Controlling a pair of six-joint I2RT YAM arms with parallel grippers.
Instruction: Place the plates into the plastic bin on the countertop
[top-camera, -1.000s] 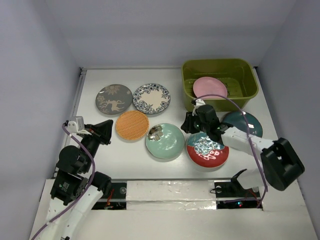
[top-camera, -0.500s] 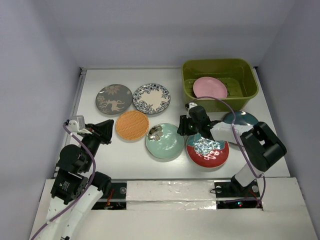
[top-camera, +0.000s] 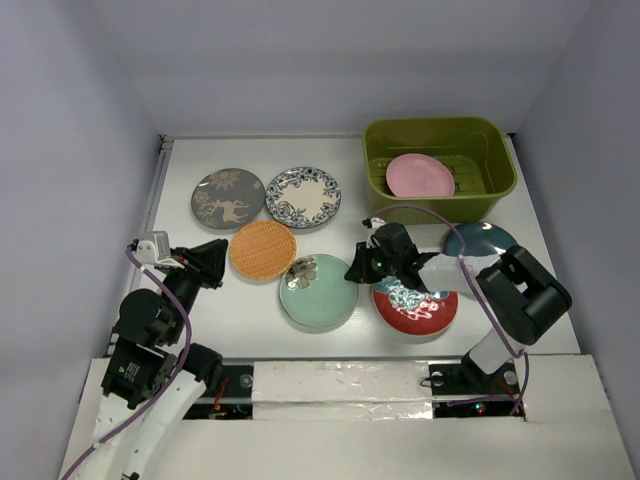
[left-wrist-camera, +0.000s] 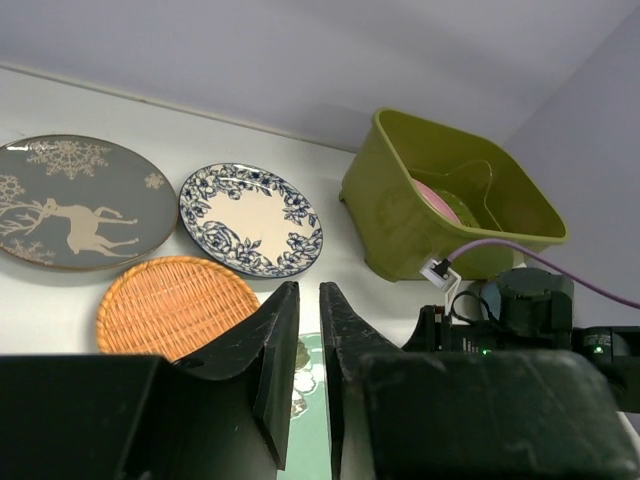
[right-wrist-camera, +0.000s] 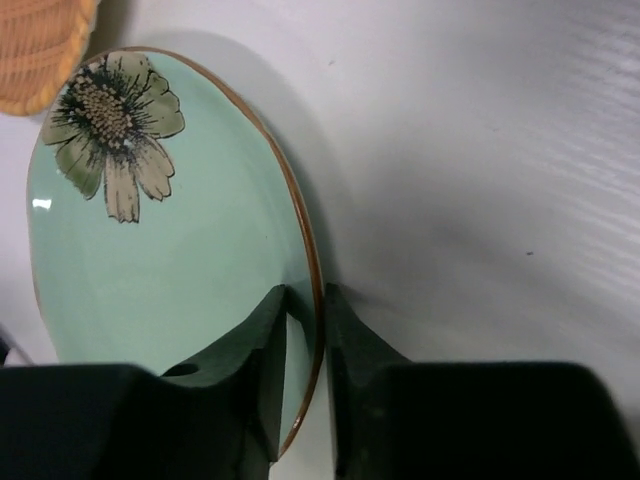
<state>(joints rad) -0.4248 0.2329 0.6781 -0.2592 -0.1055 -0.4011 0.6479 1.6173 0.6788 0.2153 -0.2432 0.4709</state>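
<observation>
My right gripper (top-camera: 358, 272) is low on the countertop (top-camera: 230, 315), its jaws closed across the right rim of the mint green plate (top-camera: 318, 292). In the right wrist view one finger lies inside the plate (right-wrist-camera: 150, 230) and one outside, at my gripper (right-wrist-camera: 307, 300). The pink plate (top-camera: 420, 176) lies in the olive plastic bin (top-camera: 440, 132). My left gripper (top-camera: 215, 255) is shut and empty, held above the left side; its fingers (left-wrist-camera: 270, 330) nearly touch.
The grey deer plate (top-camera: 228, 197), blue floral plate (top-camera: 303, 196) and orange plate (top-camera: 263, 250) lie at left. The red-and-teal plate (top-camera: 415, 308) and dark teal plate (top-camera: 480, 240) lie under and beside the right arm. Silver tape runs along the near edge.
My right gripper has moved left and down from beside the bin onto the mint green plate's rim. The plate has slid a little left and toward the near edge. The left arm is unchanged.
</observation>
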